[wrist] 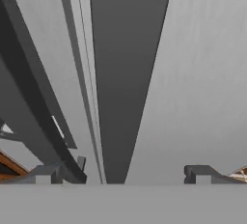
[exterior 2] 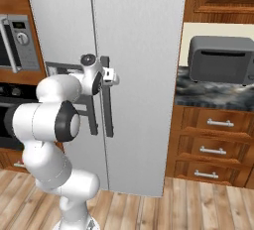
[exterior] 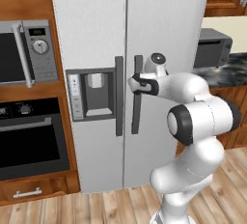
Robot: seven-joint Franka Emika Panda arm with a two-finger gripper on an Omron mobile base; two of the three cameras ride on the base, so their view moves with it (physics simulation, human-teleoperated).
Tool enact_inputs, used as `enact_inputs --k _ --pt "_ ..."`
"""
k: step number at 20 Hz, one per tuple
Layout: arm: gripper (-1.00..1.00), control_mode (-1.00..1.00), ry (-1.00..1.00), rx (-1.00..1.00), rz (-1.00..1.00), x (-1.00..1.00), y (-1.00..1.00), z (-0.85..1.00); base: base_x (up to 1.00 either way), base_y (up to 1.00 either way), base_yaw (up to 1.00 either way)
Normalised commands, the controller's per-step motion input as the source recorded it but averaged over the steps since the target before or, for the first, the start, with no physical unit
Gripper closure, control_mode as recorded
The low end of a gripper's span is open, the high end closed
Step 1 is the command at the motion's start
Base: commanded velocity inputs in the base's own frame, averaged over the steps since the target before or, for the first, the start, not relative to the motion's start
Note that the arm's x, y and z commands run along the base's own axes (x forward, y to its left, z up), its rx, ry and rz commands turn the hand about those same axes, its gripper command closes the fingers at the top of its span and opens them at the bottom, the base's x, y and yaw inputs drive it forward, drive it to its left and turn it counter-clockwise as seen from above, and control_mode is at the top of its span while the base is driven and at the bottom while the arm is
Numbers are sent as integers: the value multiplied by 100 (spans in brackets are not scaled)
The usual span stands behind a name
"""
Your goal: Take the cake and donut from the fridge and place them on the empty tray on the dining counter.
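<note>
Reaching toward the tall silver-grey side-by-side fridge (exterior: 159, 20), the white arm holds its two-finger gripper (exterior: 133, 83) right at the dark vertical handle of the right door (exterior: 137, 95), near the handle's upper part. In the hand view the two dark fingertips (wrist: 198, 174) stand spread wide at 5 and 7 o'clock, with that handle (wrist: 128, 73) running up between them as a broad dark bar; nothing is pinched, and whether a finger touches the handle cannot be told.

Both fridge doors are shut. The left door's dark handle (exterior: 118, 95) stands just beside the right one, and the grey water dispenser panel (exterior: 91, 95) sits at 9 o'clock from the gripper.

In the left base view a silver microwave (exterior: 29, 51) and a black wall oven (exterior: 31, 138) sit in wooden cabinets at 9 o'clock of the fridge. In the right base view a grey toaster oven (exterior 2: 221, 59) rests on a dark marbled counter (exterior 2: 208, 95) at 3 o'clock.
</note>
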Motion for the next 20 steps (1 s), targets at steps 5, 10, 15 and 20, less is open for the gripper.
enact_inputs --k 5,10,15,20 --pt "-100 -100 0 0 0 53 0 -23 0 0 0" --pt "-100 -100 0 0 0 53 0 -26 0 0 0" --pt "-100 -100 0 0 0 54 0 -29 0 0 0" --pt "-100 -100 0 0 0 63 0 -40 0 0 0"
